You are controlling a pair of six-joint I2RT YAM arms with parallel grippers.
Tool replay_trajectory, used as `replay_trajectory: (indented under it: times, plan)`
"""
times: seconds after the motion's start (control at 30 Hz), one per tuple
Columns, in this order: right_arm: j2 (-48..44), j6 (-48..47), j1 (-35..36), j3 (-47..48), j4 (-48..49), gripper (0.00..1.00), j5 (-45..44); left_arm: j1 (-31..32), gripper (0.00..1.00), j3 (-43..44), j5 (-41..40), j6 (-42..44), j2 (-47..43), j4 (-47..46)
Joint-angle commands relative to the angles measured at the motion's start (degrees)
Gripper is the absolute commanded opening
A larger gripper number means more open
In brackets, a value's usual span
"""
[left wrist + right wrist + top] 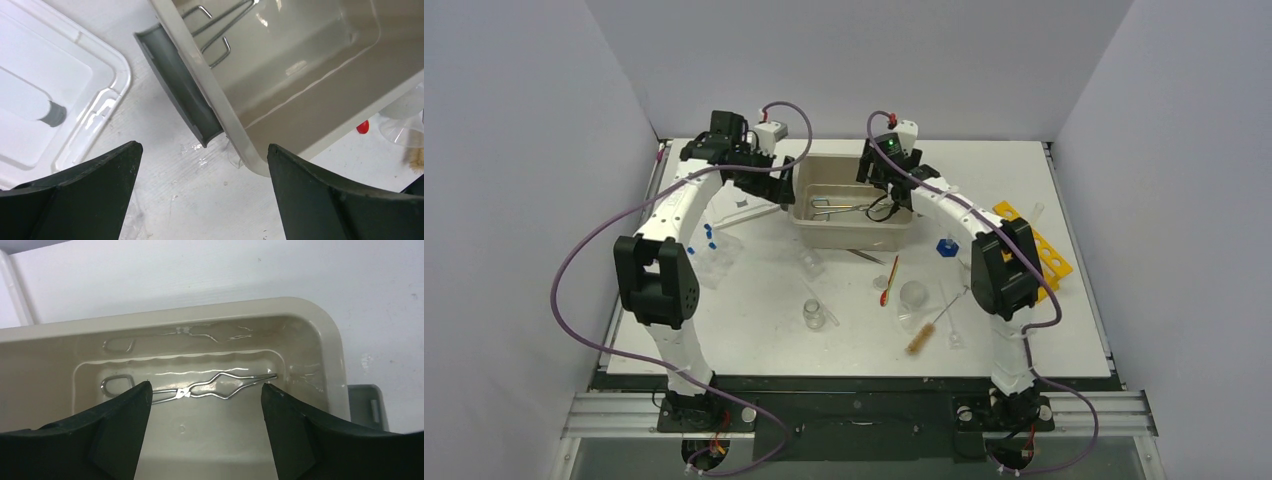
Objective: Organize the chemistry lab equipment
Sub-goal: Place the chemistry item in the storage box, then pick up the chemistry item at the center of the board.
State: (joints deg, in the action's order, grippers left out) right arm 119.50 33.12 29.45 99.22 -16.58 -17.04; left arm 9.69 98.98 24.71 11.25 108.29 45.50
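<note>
Metal tongs (215, 387) lie on the floor of the beige tub (320, 320), apart from both fingers. My right gripper (205, 390) hangs open over the tub (849, 238) with nothing between its fingers, just above the tongs (842, 208). My left gripper (205, 150) is open and empty over bare table beside the tub's left end (310, 100); in the top view this gripper (779, 190) is at the tub's left rim. On the table in front lie a red-and-yellow spatula (890, 280), a brown brush (927, 330), a small beaker (814, 315), a clear flask (914, 295) and tweezers (864, 256).
A white lid (50, 100) lies left of the tub, by its grey handle (180, 85). Blue-capped tubes (709, 235) sit at the left. A yellow rack (1036, 250) and a blue cap (946, 246) are on the right, near my right arm.
</note>
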Motion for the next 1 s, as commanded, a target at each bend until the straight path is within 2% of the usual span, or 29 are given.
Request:
replay_trajectory:
  times: [0.0,0.1,0.2,0.23,0.27,0.33,0.43,0.53,0.63,0.83,0.97]
  plan:
    - [-10.4,-5.1,1.6,1.8,-1.6,0.77,0.4,-1.7,0.97,7.3,-0.1,-3.0,-2.7,2.1]
    - [-15.9,-8.5,2.3,-1.6,-3.4,0.80,-1.3,-2.5,0.97,7.8,0.9,-3.2,-3.8,2.1]
    - [-24.6,-9.1,3.3,-8.6,-4.5,0.90,-2.5,-4.5,0.96,4.5,4.2,-5.0,-7.3,-3.1]
    - [-28.8,-7.0,3.2,-10.9,-4.2,0.97,-2.2,-5.1,0.96,3.7,6.2,-6.7,-8.0,-4.6]
    - [-31.0,-5.6,2.6,-15.4,-4.1,0.98,-1.2,-6.2,0.96,2.2,7.0,-7.8,-9.3,-7.5]
    - [-36.9,-0.1,1.4,-22.6,-4.6,1.00,-0.1,-7.8,0.96,0.6,9.4,-9.9,-10.5,-10.3]
    - [-46.2,3.6,-1.1,-33.7,-7.4,1.00,0.3,-8.6,0.96,0.3,8.0,-10.6,-10.9,-10.3]
    - [-52.5,7.6,-1.3,-41.3,-10.6,0.96,-5.1,-8.6,0.97,1.7,5.5,-10.5,-10.7,-7.9]
    - [-56.5,10.4,-1.8,-48.3,-13.3,0.86,-8.8,-8.9,0.97,2.9,3.9,-9.6,-10.5,-5.0]
    - [-54.1,11.8,-6.8,-55.5,-11.0,0.75,-6.9,-9.4,0.96,1.2,2.7,-9.9,-12.7,-5.3]
    - [-50.8,11.1,-9.6,-58.8,-6.2,0.69,-5.3,-9.4,0.96,0.7,-1.1,-9.2,-13.9,-4.2]
